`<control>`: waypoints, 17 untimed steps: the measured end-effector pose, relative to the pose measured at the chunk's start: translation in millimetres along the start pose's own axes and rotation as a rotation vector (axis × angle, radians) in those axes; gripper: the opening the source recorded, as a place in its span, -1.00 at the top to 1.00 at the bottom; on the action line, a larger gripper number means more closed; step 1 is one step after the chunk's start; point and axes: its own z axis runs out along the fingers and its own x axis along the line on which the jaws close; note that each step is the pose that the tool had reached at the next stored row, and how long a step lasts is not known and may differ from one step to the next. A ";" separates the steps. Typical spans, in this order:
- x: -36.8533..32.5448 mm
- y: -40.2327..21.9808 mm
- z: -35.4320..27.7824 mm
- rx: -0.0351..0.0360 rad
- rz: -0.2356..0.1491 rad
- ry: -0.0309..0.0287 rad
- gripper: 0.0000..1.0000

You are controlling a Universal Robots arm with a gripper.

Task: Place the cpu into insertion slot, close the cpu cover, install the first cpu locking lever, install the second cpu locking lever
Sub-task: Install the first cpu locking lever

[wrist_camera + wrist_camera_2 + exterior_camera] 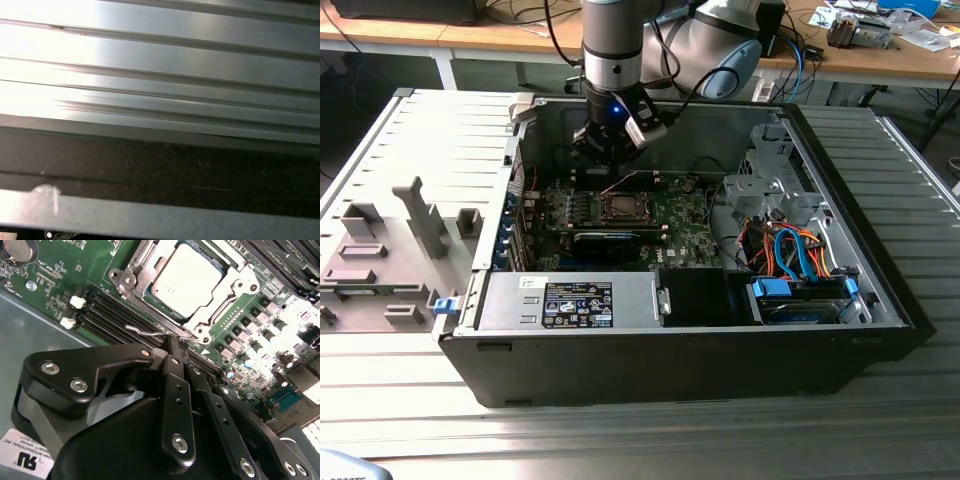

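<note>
While I hang over the open computer case in the upper middle of the exterior view, my gripper sits just beside the socket on the green board. My fingers are drawn almost together, tips pinched on a thin wire lever at the socket's near edge. That lever's long axis runs along the socket's side, its hooked end pointing toward the left of the second wrist view. Seated flat in the socket, the chip shows its silvery top in the upper middle of that view. Around it lies the cover, down flat with the chip showing through its window. Ribbed metal spans the first wrist view.
</note>
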 end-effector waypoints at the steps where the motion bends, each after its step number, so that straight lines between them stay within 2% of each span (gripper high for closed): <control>1: -3.0 0.5 4.3 0.0000 0.001 0.0001 0.79; 2: -6.0 0.2 6.2 0.0071 0.002 0.0006 0.79; 3: -7.2 0.0 6.6 0.0100 0.002 0.0010 0.79; 17: -19.6 -1.4 14.4 0.0117 0.002 0.0012 0.79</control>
